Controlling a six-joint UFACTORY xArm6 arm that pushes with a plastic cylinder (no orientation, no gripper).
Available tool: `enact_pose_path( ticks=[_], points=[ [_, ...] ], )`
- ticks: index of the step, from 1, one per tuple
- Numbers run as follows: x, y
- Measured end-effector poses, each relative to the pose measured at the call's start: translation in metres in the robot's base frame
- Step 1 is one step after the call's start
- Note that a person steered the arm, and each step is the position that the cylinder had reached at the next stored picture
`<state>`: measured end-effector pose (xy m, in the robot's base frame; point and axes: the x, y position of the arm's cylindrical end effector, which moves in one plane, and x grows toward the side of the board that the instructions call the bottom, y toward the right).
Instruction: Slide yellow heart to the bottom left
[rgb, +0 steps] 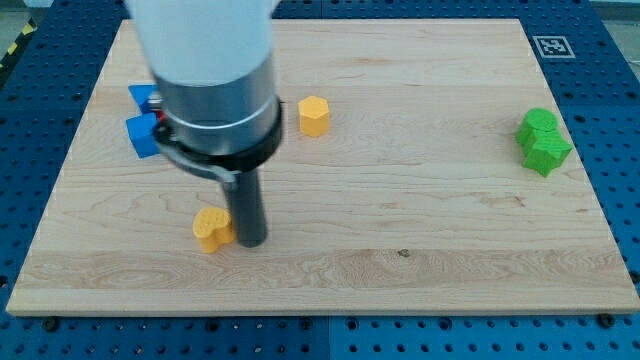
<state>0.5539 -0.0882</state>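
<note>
A: Item, camera view, the only one: yellow heart (211, 229), lying at the near left of the wooden board (400, 200), not yet at its near left corner. My tip (251, 241) stands just at its right side, touching or all but; contact cannot be confirmed.

B: Pincer entry?

A: None fitted; the arm ends in a plain rod, so nothing spreads or pinches.

B: Other stock?

A: Yellow block (314, 115), perhaps a hexagon, farther back and to the right of the arm. Two blue blocks (143, 133), touching or nearly so, at the far left, half hidden by the arm. Two green blocks (543, 141), close together, far right.

B: Handling note for the step?

A: In my judgement the tip sits well for a leftward push but too level for the nearward part. Better to set it on the heart's far right shoulder and press through the middle, slowly, since an off-centre shove would likely spin the heart away. Stop short of the board's edge. The blue pair lies farther back, out of the likely path.
</note>
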Motion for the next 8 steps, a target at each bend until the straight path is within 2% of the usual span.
enact_pose_path(
  ticks=[3,6,8],
  points=[
    [-0.050,-0.028],
    [-0.001,-0.063],
    [0.013,-0.091]
  ],
)
